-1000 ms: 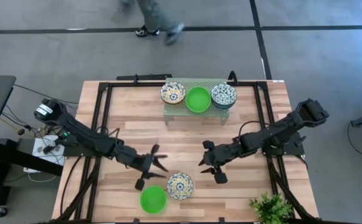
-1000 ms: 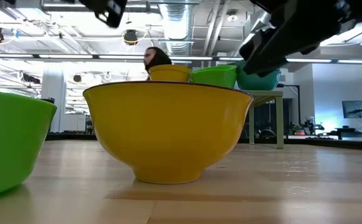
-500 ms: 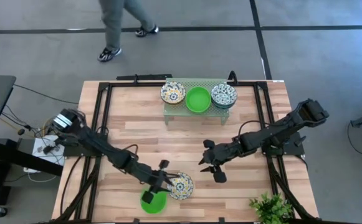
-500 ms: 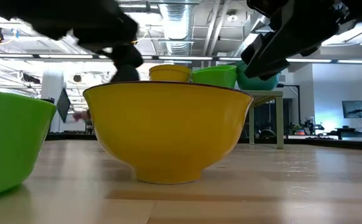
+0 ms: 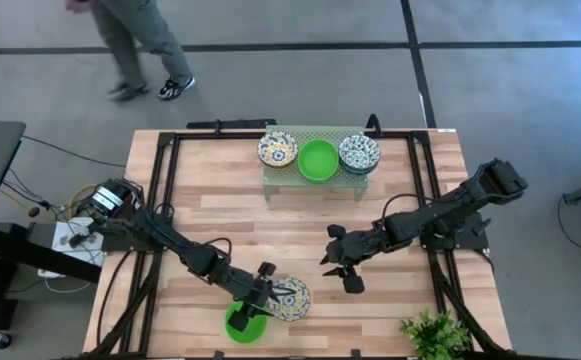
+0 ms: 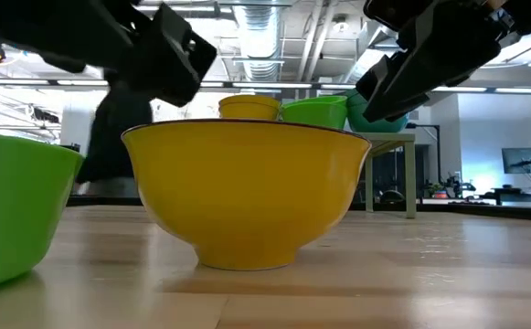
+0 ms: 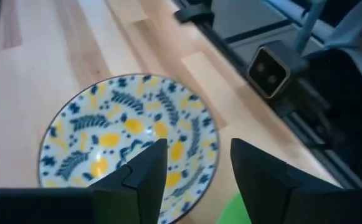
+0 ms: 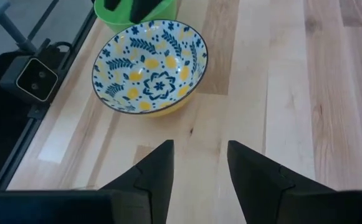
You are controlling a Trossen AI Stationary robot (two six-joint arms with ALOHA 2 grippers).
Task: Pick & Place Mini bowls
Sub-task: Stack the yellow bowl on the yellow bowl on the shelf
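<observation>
the wooden table (image 5: 210,215) holds a green rack (image 5: 315,180) at the back with three mini bowls on it. near the front edge, a yellow patterned bowl (image 5: 290,298) sits beside a green bowl (image 5: 242,325). the left gripper (image 5: 262,300) hangs open over them. the right gripper (image 5: 342,270) waits nearby, open and empty

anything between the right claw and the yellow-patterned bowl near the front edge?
Nothing. The right wrist view shows only bare wood between the right claw and the yellow-patterned bowl; the high view agrees.
</observation>
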